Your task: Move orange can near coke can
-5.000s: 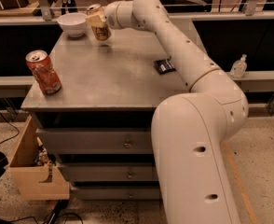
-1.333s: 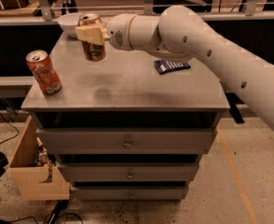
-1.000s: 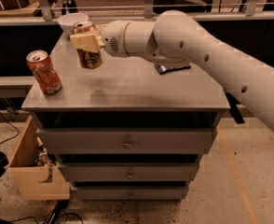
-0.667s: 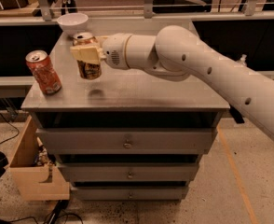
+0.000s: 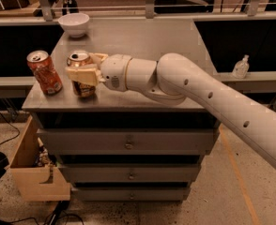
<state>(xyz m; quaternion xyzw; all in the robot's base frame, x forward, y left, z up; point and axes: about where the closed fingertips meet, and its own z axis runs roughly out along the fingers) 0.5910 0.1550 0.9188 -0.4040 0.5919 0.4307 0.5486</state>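
1. Gripper [image 5: 81,68] sits over the front-left part of the tabletop [image 5: 142,41], clenched on the orange can [image 5: 83,89]. One pale finger [image 5: 81,74] crosses the can's front; the other is behind it.
2. The white arm [image 5: 199,90] comes in from 4 o'clock, running low across the top to the wrist.
3. Orange can is upright, silver top showing above the finger. Its base is at the tabletop near the front edge; can't tell if it's touching or just off.
4. Coke can [image 5: 44,72] is at 9 o'clock of the orange can, just beside it with a small gap. It leans a bit, near the front-left corner.
5. White bowl [image 5: 74,24] at 12 o'clock of the cans, far-left corner of the top, well apart from them.
6. Drawers [image 5: 128,142] stacked under the top.
7. Clear bottle [image 5: 241,67] at 3 o'clock, on a ledge off to the side of the cabinet.
8. Wooden box [image 5: 32,172] at 7 o'clock, on the floor by the cabinet's left side.
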